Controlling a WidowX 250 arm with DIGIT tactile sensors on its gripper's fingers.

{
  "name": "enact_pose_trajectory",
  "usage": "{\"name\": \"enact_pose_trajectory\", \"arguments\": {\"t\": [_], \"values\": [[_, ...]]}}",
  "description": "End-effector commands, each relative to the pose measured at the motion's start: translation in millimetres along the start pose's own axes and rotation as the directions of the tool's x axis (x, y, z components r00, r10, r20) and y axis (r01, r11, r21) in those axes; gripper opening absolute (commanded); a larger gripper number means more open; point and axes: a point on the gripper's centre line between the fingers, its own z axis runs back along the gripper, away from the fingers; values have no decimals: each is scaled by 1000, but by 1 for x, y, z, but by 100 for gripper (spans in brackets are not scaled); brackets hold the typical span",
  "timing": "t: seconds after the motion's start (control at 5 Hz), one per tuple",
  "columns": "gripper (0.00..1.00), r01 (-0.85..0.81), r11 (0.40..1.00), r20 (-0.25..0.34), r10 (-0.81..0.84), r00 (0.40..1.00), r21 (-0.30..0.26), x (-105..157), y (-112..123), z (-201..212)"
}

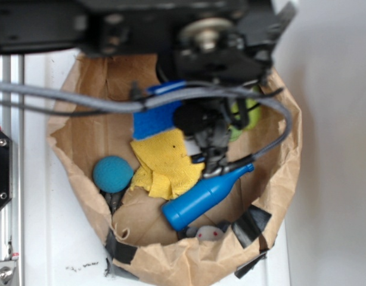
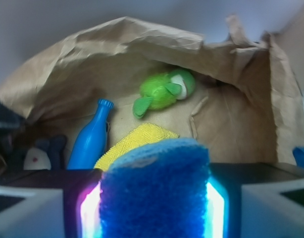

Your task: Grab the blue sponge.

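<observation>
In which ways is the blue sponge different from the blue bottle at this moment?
The blue sponge is a fuzzy, matte block; the blue bottle is smooth, glossy and narrow-necked. The sponge sits clamped in the gripper, while the bottle lies free on its side in the paper bag. Both are royal blue.

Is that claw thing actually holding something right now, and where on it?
Yes: the gripper clamps the blue sponge between its fingers, pressing on its two opposite side faces.

I see a brown paper bag (image 1: pixel 70 143) with rolled-down walls on a white surface (image 1: pixel 46 238). On its floor lie a yellow cloth (image 1: pixel 165 164), blue bottle (image 1: pixel 201 196), teal ball (image 1: pixel 112 174) and green plush toy (image 2: pixel 164 91).
</observation>
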Motion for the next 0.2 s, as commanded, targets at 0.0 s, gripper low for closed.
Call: {"name": "enact_pose_trajectory", "arguments": {"t": [0.0], "values": [[0, 53, 998, 40, -52, 998, -26, 12, -5, 17]]}}
